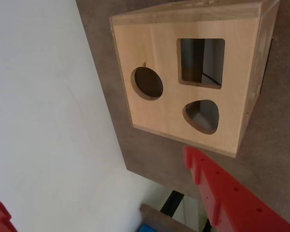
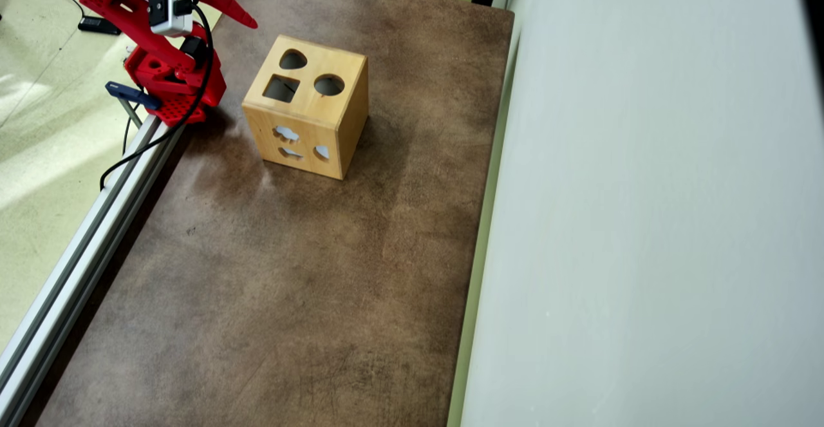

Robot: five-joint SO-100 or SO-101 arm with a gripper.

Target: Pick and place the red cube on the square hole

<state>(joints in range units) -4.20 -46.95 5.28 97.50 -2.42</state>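
On the brown table, with the wooden box as my landmark:

Table (image 2: 290, 298): brown mottled top; I see its full extent only in the overhead view, with a pale wall along its right edge and a metal rail (image 2: 84, 246) along its left.

Wooden box (image 2: 308, 108): light wood, standing on the table toward the far left part of the overhead view; the wrist view looks down on its top face (image 1: 183, 82).

Square hole (image 2: 281, 88): dark cutout in the box's top face; the wrist view (image 1: 201, 63) lets me see partly inside it, the overhead view does too.

Round hole (image 2: 329, 84): beside the square hole on the same face.

Rounded teardrop hole (image 2: 293, 60): third cutout on the top face.

Side cutouts (image 2: 287, 133): small shapes on the box's near side, visible to me only in the overhead view.

Arm (image 2: 151, 34): red, mounted just left of the box at the table edge.

Gripper (image 2: 257, 5): raised up and left of the box, not touching it; fingers spread apart, nothing between them. The wrist view shows one red finger (image 1: 222, 193) below the box and the other at the bottom-left corner.

Red cube: I cannot find it in either view.
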